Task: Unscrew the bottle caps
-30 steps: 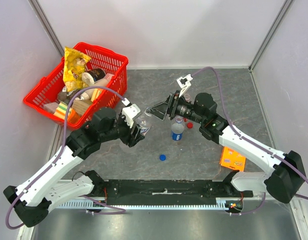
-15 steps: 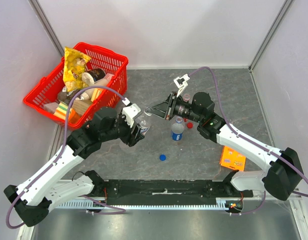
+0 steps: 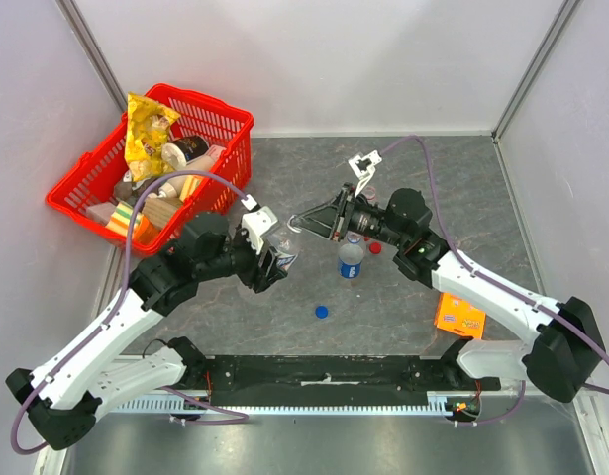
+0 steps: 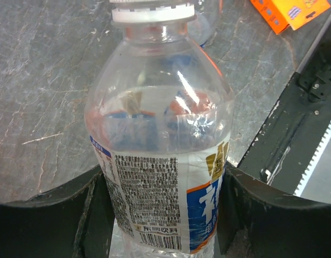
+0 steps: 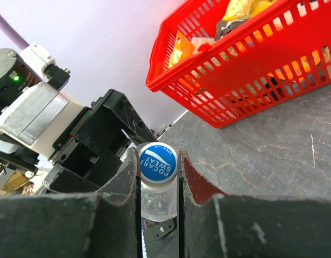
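My left gripper (image 3: 281,257) is shut on a clear bottle with a pale label (image 4: 165,177), holding it off the table at centre-left (image 3: 287,242). In the left wrist view the black fingers (image 4: 246,209) press both sides of the label. The bottle's white cap with blue centre (image 5: 158,163) sits between the fingers of my right gripper (image 5: 159,167), which is shut on it (image 3: 296,224). A blue-labelled bottle (image 3: 351,259) stands upright just right of both grippers. A loose blue cap (image 3: 322,312) lies in front of it, and a red cap (image 3: 375,248) lies beside it.
A red basket (image 3: 225,119) full of snacks stands at the back left and fills the upper right of the right wrist view (image 5: 251,70). An orange packet (image 3: 458,315) lies near the right arm. Grey walls enclose the table.
My right gripper has closed its fingers onto the cap of the held bottle, after reaching it open. The left gripper has kept hold of the bottle almost in place.
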Robot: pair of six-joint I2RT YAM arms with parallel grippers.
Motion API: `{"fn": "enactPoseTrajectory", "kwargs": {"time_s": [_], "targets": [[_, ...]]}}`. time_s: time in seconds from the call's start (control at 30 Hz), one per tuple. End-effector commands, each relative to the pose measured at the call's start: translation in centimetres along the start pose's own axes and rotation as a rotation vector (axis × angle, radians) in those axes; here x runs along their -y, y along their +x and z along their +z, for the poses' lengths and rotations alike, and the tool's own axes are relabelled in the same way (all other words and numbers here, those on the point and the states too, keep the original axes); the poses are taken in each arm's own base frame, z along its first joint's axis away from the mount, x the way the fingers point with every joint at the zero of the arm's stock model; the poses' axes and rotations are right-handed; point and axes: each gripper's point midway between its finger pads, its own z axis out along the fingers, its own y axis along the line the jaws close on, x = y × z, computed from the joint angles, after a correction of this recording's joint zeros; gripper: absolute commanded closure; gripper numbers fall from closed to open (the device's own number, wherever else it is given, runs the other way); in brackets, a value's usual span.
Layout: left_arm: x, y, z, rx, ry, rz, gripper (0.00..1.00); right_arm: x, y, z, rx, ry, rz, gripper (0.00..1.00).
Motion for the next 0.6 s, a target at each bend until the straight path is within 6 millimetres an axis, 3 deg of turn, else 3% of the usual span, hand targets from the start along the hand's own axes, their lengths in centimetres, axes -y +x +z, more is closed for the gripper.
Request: {"fn": "enactPoseTrajectory", "kwargs": {"time_s": [0.0, 0.3, 0.57], "targets": [[2.5, -2.3, -1.0, 0.068, 0.128, 0.010, 0.98, -5.0, -1.6, -1.4, 0.056, -0.196, -0.121, 1.00], [7.7, -2.9, -2.8, 0.097, 0.440, 0.048, 0.98, -8.7, -0.6, -3.4, 0.013, -0.396, -0.279, 1.00], [12.2, -3.4, -5.4, 0.134, 0.756, 0.080, 0.98, -12.7, -0.4, -6.6, 0.047, -0.591, -0.397, 1.00]]}}
